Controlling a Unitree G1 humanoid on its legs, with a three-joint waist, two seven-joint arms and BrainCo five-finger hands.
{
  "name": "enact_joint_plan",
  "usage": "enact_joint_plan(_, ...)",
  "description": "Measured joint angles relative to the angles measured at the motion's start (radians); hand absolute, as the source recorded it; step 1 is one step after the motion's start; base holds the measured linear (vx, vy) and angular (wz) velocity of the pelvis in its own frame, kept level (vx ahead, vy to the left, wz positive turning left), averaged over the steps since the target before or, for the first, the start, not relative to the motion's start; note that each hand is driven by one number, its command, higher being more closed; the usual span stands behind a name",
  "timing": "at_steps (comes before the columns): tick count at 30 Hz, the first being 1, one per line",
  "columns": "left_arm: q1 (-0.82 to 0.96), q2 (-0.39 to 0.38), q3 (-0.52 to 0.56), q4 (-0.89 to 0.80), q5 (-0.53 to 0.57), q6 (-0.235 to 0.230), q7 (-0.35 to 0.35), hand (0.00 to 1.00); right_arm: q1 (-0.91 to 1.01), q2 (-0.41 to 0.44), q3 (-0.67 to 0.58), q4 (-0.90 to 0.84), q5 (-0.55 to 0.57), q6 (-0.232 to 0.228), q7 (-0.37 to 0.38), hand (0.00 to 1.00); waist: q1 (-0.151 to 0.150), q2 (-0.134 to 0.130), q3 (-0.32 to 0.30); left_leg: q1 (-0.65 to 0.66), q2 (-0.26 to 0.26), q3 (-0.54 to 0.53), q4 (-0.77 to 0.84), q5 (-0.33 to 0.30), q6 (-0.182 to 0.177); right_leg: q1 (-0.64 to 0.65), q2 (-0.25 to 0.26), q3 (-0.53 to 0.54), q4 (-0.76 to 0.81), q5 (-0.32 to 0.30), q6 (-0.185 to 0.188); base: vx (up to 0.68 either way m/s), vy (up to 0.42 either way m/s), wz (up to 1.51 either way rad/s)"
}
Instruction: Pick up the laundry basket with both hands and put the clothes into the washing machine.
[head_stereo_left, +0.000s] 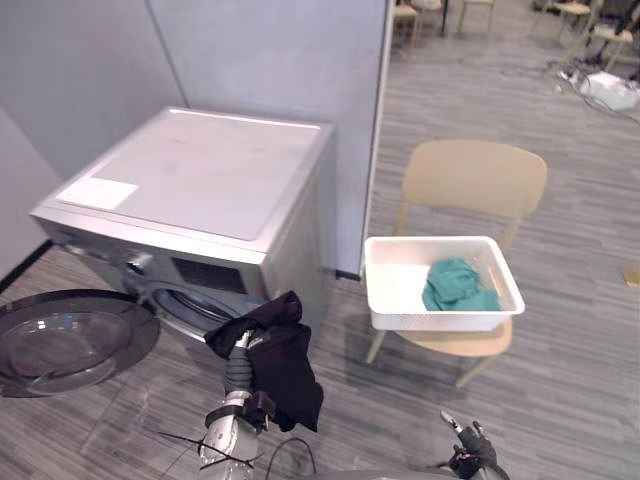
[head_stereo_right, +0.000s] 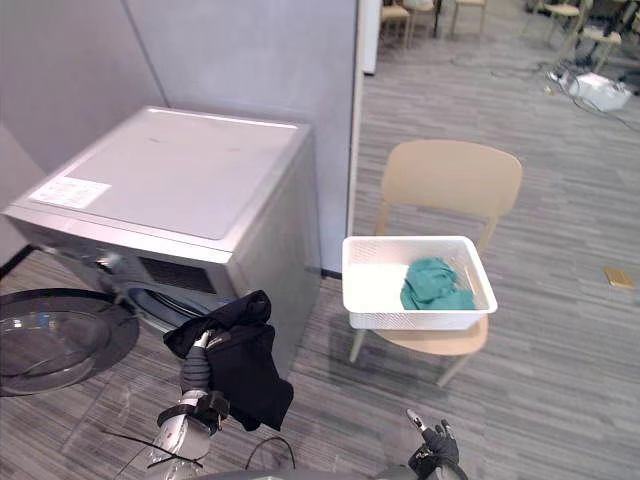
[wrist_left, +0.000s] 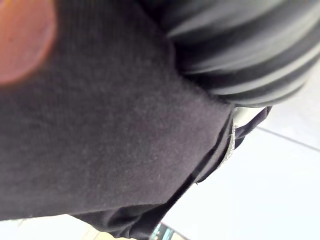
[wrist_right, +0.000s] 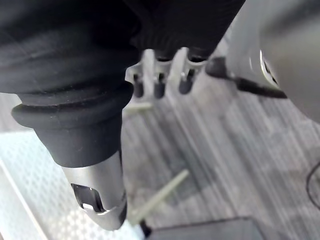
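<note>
A white laundry basket (head_stereo_left: 395, 285) sits on the seat of a wooden chair (head_stereo_left: 478, 180), with a teal garment (head_stereo_left: 456, 285) inside it. A black garment (head_stereo_left: 285, 365) hangs from my left hand (head_stereo_left: 243, 345), which is raised in front of the silver washing machine (head_stereo_left: 200, 185), just right of its drum opening (head_stereo_left: 190, 310). In the left wrist view the black garment (wrist_left: 100, 125) fills much of the view behind that hand's fingers. My right hand (head_stereo_left: 470, 445) is held well above the floor, in front of the basket, open and empty, its fingers (wrist_right: 159, 82) straight.
The washer's round door (head_stereo_left: 70, 340) lies swung open to the left, low over the floor. A grey partition wall (head_stereo_left: 270, 60) stands behind the machine. Wood-look floor spreads to the right, with chairs and cables far back.
</note>
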Motion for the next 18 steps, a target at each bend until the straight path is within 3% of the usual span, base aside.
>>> enact_joint_plan(4, 0.053, 0.004, 0.040, 0.012, 0.019, 0.001, -0.002, 1.00, 0.054, 0.017, 0.007, 0.007, -0.055, 0.033, 0.020, 0.00, 0.043, -0.055, -0.002, 0.066, -0.052, -0.080, -0.056, -0.002, 0.009, 0.077, -0.101, -0.001, 0.119, 0.019, 0.000, -0.03, 0.075, 0.55)
enact_joint_plan(5, 0.054, 0.003, 0.039, 0.018, 0.019, 0.002, -0.002, 1.00, 0.056, 0.016, 0.008, 0.007, -0.055, 0.033, 0.019, 0.00, 0.047, -0.054, -0.001, 0.069, -0.051, -0.089, -0.059, -0.001, 0.010, 0.081, -0.105, 0.004, 0.132, 0.028, 0.000, 0.01, 0.006, 0.93)
enact_joint_plan(6, 0.051, 0.001, 0.036, 0.051, 0.020, 0.005, -0.002, 1.00, 0.065, 0.011, 0.006, 0.010, -0.056, 0.031, 0.020, 0.00, 0.051, -0.043, 0.002, 0.073, -0.040, -0.139, -0.063, 0.005, 0.022, 0.066, -0.116, 0.075, 0.216, 0.058, -0.007, 0.02, -0.033, 0.81)
enact_joint_plan(7, 0.045, 0.004, 0.039, 0.071, 0.019, 0.003, -0.002, 1.00, 0.069, 0.012, 0.006, 0.016, -0.055, 0.030, 0.020, 0.00, 0.052, -0.040, 0.001, 0.062, -0.004, -0.171, -0.063, 0.006, 0.023, 0.037, -0.065, 0.179, 0.250, -0.032, 0.043, 0.01, -0.073, 0.92)
enact_joint_plan(8, 0.036, 0.006, 0.039, 0.088, 0.019, 0.003, -0.002, 1.00, 0.065, 0.015, 0.007, 0.015, -0.055, 0.031, 0.021, 0.00, 0.052, -0.040, 0.001, 0.044, 0.014, -0.192, -0.061, 0.007, 0.024, 0.019, -0.011, 0.253, 0.260, -0.111, 0.067, 0.01, -0.148, 1.00)
enact_joint_plan(9, 0.014, 0.006, 0.037, 0.128, 0.020, 0.003, -0.002, 1.00, 0.057, 0.027, 0.005, 0.015, -0.055, 0.029, 0.022, 0.00, 0.047, -0.051, -0.001, 0.000, 0.025, -0.240, -0.044, 0.012, 0.031, -0.005, 0.109, 0.383, 0.250, -0.186, 0.088, 0.05, -0.160, 1.17)
enact_joint_plan(10, 0.002, 0.004, 0.028, 0.176, 0.020, 0.008, -0.002, 1.00, 0.060, 0.036, -0.002, 0.016, -0.051, 0.028, 0.021, 0.00, 0.042, -0.069, -0.011, -0.031, 0.017, -0.287, -0.037, 0.015, 0.035, 0.007, 0.144, 0.463, 0.221, -0.225, 0.058, 0.08, -0.133, 1.11)
enact_joint_plan(11, 0.004, -0.001, 0.022, 0.193, 0.020, 0.013, -0.002, 1.00, 0.061, 0.036, -0.006, 0.017, -0.048, 0.028, 0.021, 0.00, 0.041, -0.070, -0.013, -0.037, 0.016, -0.304, -0.034, 0.017, 0.035, -0.002, 0.157, 0.519, 0.235, -0.229, 0.062, 0.09, -0.104, 0.93)
enact_joint_plan(12, 0.015, -0.014, 0.014, 0.200, 0.022, 0.025, -0.002, 1.00, 0.062, 0.033, -0.006, 0.016, -0.045, 0.026, 0.022, 0.00, 0.025, -0.054, -0.007, -0.039, 0.017, -0.335, -0.037, 0.025, 0.046, -0.025, 0.161, 0.578, 0.306, -0.227, 0.065, 0.05, -0.078, 0.64)
enact_joint_plan(13, 0.017, -0.016, 0.000, 0.200, 0.030, 0.025, -0.002, 1.00, 0.060, 0.033, -0.007, 0.015, -0.040, 0.023, 0.023, 0.00, 0.019, -0.033, -0.002, -0.038, 0.027, -0.355, -0.036, 0.025, 0.047, -0.047, 0.174, 0.612, 0.338, -0.280, 0.093, 0.07, -0.179, 0.76)
enact_joint_plan(14, 0.003, -0.014, 0.018, 0.202, 0.042, 0.023, 0.001, 1.00, 0.068, 0.037, -0.002, 0.010, -0.036, 0.017, 0.035, 0.00, 0.008, -0.026, -0.005, -0.061, 0.070, -0.386, -0.027, 0.026, 0.044, -0.073, 0.280, 0.689, 0.327, -0.456, 0.122, 0.05, -0.346, 0.62)
enact_joint_plan(15, -0.028, -0.005, 0.035, 0.209, 0.055, 0.017, 0.001, 1.00, 0.054, 0.041, 0.011, 0.005, -0.030, 0.011, 0.041, 0.00, 0.005, -0.044, -0.013, -0.107, 0.088, -0.404, -0.008, 0.032, 0.029, -0.082, 0.397, 0.745, 0.172, -0.489, 0.112, 0.04, -0.399, 0.52)
enact_joint_plan(16, -0.045, 0.011, 0.035, 0.207, 0.057, 0.013, 0.001, 1.00, 0.053, 0.049, 0.026, 0.005, -0.023, 0.009, 0.041, 0.00, 0.003, -0.080, -0.012, -0.126, 0.071, -0.406, 0.001, 0.032, 0.025, -0.078, 0.425, 0.751, 0.079, -0.447, 0.081, 0.00, -0.389, 0.38)
enact_joint_plan(18, -0.094, -0.003, 0.021, 0.265, 0.057, 0.023, 0.003, 1.00, 0.039, 0.027, 0.004, 0.012, -0.006, -0.011, 0.036, 0.00, -0.005, -0.044, -0.007, -0.136, 0.094, -0.448, -0.025, 0.044, 0.012, -0.053, 0.453, 0.709, 0.068, -0.451, 0.065, 0.04, -0.196, 0.40)
